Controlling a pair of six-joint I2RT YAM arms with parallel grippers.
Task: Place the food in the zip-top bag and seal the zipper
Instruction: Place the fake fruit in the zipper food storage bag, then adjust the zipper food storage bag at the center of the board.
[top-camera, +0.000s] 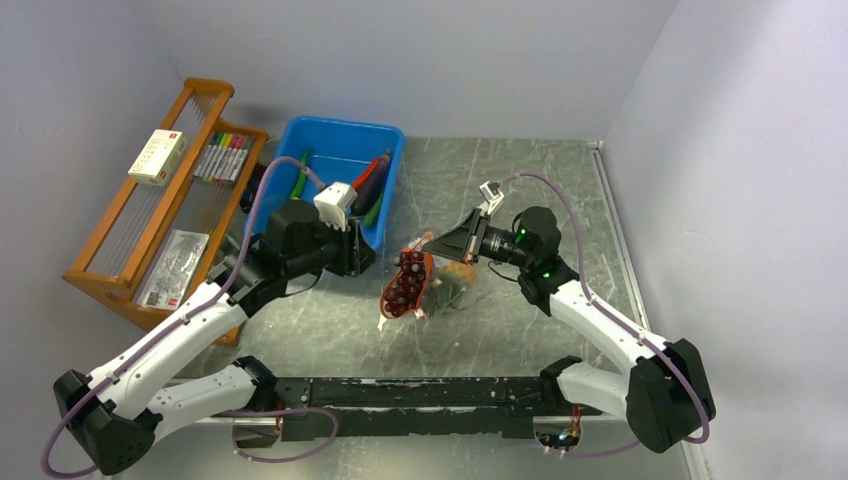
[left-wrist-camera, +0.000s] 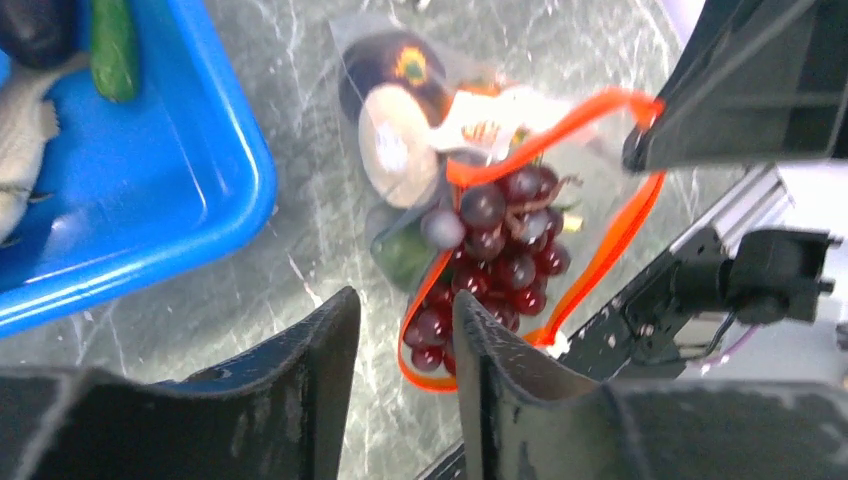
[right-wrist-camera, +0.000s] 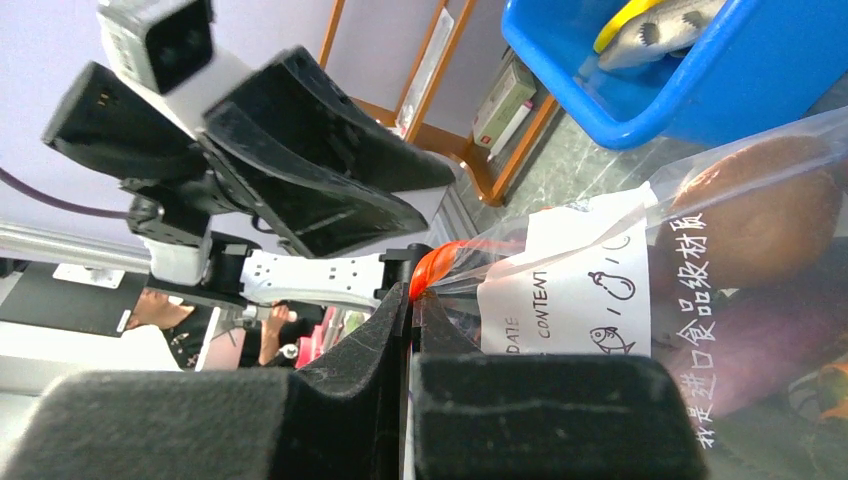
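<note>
Two claws: I see both mid-frame in the top view, one on each side of the bag.
left gripper (left-wrist-camera: 405, 310): fingers slightly spread, nothing between them. It hangs left of the grapes, at the front right corner of the rigid blue plastic bin (top-camera: 335, 150).
right gripper (right-wrist-camera: 410, 300): fingers pressed together, pinching the red-orange zipper strip (right-wrist-camera: 430, 268) at its upper-right end in the left wrist view.
clear floppy zip-top bag (top-camera: 445, 290): held up over the grey marbled table (top-camera: 520, 190), centre of the top view. Mouth gapes; the strip forms an open loop.
dark red toy grapes (left-wrist-camera: 505, 255): inside that loop, at the mouth.
purple toy eggplant (left-wrist-camera: 400, 65), white-faced round piece (left-wrist-camera: 385, 150): deeper in the bag, upper centre of the left wrist view.
</note>
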